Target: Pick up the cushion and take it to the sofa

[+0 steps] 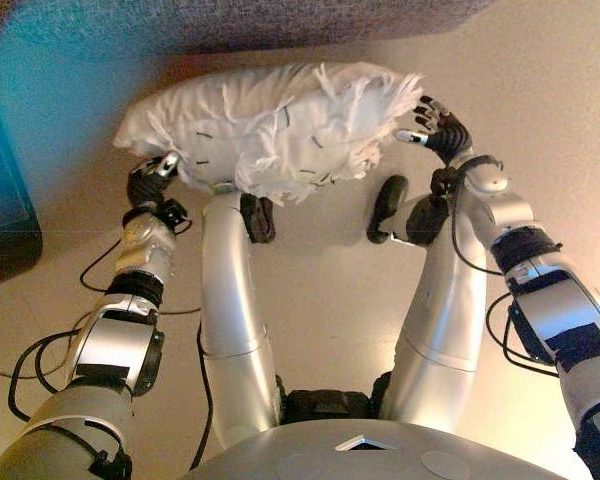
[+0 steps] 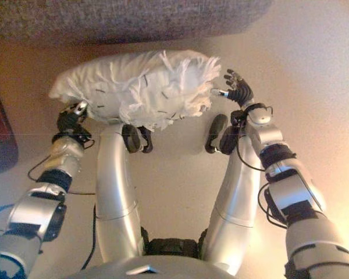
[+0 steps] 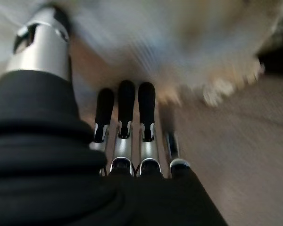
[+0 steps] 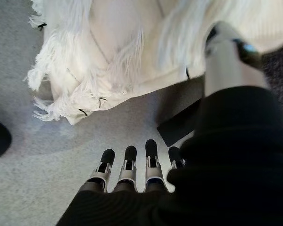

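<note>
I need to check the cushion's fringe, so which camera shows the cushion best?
The left eye view: the whole white cushion shows, fringe included. The right eye view shows it much the same. The right wrist view shows only one fringed end; the left wrist view only a blur.

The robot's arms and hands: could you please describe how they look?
Both arms are silver-grey shells with black bands at the joints. The left hand and right hand have silver fingers with dark tips, a separate silver thumb, and a dark ribbed cover over the back and wrist.
</note>
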Robot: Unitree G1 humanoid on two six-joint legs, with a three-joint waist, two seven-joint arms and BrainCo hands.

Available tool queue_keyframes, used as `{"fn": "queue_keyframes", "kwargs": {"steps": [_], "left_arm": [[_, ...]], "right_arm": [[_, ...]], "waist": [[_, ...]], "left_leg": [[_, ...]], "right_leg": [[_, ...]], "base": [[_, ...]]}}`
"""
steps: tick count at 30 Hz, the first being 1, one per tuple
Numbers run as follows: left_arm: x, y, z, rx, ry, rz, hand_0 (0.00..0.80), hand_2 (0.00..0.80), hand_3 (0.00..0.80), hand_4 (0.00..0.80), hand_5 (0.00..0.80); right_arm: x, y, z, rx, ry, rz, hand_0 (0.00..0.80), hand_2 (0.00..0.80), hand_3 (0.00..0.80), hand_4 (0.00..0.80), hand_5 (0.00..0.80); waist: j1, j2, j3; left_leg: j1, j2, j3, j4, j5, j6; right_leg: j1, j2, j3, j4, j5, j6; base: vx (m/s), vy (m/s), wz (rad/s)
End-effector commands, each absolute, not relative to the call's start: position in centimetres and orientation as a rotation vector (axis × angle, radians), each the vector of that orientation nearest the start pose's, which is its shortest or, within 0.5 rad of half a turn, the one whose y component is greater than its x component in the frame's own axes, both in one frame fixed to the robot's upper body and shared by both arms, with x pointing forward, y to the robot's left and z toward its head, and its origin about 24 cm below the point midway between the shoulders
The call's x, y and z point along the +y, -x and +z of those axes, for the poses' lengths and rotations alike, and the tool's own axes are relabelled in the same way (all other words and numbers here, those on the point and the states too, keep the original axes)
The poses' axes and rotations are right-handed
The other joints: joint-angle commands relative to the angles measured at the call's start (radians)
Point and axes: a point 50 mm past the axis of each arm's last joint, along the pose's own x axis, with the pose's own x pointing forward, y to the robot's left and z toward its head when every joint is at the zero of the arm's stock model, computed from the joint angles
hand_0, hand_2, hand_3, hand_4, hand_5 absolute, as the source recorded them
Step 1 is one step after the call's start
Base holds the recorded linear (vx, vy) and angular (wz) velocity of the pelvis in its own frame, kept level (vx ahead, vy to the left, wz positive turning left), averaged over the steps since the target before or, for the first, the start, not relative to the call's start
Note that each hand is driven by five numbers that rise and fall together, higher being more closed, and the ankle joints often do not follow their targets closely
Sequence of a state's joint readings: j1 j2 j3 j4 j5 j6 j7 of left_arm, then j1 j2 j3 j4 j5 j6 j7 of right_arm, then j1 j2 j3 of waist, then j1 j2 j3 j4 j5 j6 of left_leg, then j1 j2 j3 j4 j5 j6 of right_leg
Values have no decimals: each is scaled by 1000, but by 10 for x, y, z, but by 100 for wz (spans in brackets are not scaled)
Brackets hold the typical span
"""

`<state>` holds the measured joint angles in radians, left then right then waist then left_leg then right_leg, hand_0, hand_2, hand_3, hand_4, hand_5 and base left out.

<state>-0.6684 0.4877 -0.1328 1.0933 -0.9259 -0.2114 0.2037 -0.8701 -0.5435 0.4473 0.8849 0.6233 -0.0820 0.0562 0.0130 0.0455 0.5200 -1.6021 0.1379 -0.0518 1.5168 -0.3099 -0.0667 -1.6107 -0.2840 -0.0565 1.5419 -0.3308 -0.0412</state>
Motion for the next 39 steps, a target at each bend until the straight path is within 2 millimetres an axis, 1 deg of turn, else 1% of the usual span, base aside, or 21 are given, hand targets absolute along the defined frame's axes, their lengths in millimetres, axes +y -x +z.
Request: {"fn": "queue_keyframes", "kwargs": {"steps": [1,2,4,6,7,10,12,16,18,22,24,28,31,35,39], "left_arm": [[318,-328,50,102,393,776,0,0,0,0,0],[320,-328,54,66,381,805,0,0,0,0,0],[317,-329,62,4,332,788,0,0,0,0,0],[308,-332,69,-36,308,759,0,0,0,0,0],[298,-334,74,-78,299,712,0,0,0,0,0],[286,-331,74,-113,306,653,0,0,0,0,0],[284,-328,71,-108,294,628,0,0,0,0,0],[276,-326,63,-64,123,528,0,0,0,0,0],[270,-327,64,-69,59,447,0,0,0,0,0],[255,-334,73,-83,-29,264,0,0,0,0,0],[250,-339,77,-71,-46,218,0,0,0,0,0],[247,-348,83,-37,-40,182,0,0,0,0,0],[242,-354,86,-12,-56,125,0,0,0,0,0],[234,-358,85,26,-71,71,0,0,0,0,0],[232,-363,84,82,-77,76,0,0,0,0,0]], "right_arm": [[-203,-391,128,17,116,127,0,0,0,0,0],[-201,-389,124,25,106,129,0,0,0,0,0],[-198,-385,116,38,94,135,0,0,0,0,0],[-195,-381,111,44,90,141,0,0,0,0,0],[-193,-377,105,56,102,146,0,0,0,0,0],[-195,-370,93,94,144,156,0,0,0,0,0],[-198,-368,90,110,156,160,0,0,0,0,0],[-198,-369,94,112,144,173,0,0,0,0,0],[-197,-368,95,113,142,182,0,0,0,0,0],[-203,-365,95,116,92,196,0,0,0,0,0],[-206,-366,98,115,62,186,0,0,0,0,0],[-208,-371,105,105,34,184,0,0,0,0,0],[-200,-375,113,88,7,216,0,0,0,0,0],[-192,-376,117,93,16,236,0,0,0,0,0],[-184,-379,121,103,15,254,0,0,0,0,0]], "waist": [[1,-3,0],[2,-8,0],[5,-16,0],[8,-20,0],[12,-21,0],[17,-16,0],[20,-12,0],[24,-6,0],[21,-8,0],[13,-4,0],[8,0,0],[-1,5,0],[-8,4,0],[-10,6,0],[-13,3,0]], "left_leg": [[34,13,88,38,-111,91],[34,13,86,44,-115,91],[34,14,81,51,-116,90],[34,15,78,54,-114,90],[34,15,73,54,-109,90],[34,17,68,63,-102,89],[36,18,65,72,-100,88],[34,25,65,87,-97,84],[34,32,68,92,-95,86],[34,45,81,98,-94,89],[33,51,88,101,-94,91],[33,62,100,114,-97,97],[33,70,111,127,-99,101],[32,81,118,138,-99,104],[32,91,121,148,-94,106]], "right_leg": [[66,-3,68,8,-68,-17],[63,-7,70,15,-70,-17],[62,-11,72,22,-68,-16],[64,-14,70,21,-63,-14],[68,-18,68,18,-56,-10],[78,-27,68,18,-44,-4],[82,-31,71,24,-41,-1],[83,-39,74,37,-37,1],[79,-37,77,44,-35,-1],[70,-31,87,51,-26,-1],[68,-32,94,54,-24,-2],[64,-34,105,63,-21,-5],[58,-37,113,71,-16,-10],[56,-38,119,76,-11,-14],[50,-41,125,86,-4,-17]], "base": [[59,-39,15],[53,-36,16],[51,-49,14],[39,-47,4],[34,-41,2],[33,-20,2],[31,-8,6],[9,10,3],[11,50,-2],[5,66,-3],[11,70,0],[16,60,1],[9,41,1],[4,16,1],[0,0,0]]}}
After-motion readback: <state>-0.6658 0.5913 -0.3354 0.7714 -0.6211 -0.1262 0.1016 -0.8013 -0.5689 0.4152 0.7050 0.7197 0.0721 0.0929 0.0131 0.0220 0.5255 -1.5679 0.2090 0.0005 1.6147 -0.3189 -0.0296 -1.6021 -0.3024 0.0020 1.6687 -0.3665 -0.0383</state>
